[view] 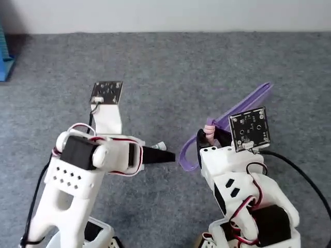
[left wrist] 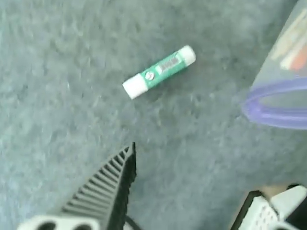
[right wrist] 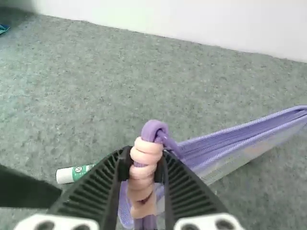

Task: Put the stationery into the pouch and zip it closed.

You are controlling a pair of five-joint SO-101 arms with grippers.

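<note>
The purple translucent pouch lies slanted on the grey carpet, its mouth gaping toward the left arm. Some coloured items show faintly through its side. My right gripper is shut on the pink and purple pull cord at the zipper end and holds that end up. A green glue stick with white ends lies on the carpet beside the pouch mouth. My left gripper hovers just short of it. One ridged finger shows, nothing is in its grip, and it looks open.
A blue object sits at the far left edge of the carpet. A pale wall closes off the back. The right gripper is close to the pouch mouth.
</note>
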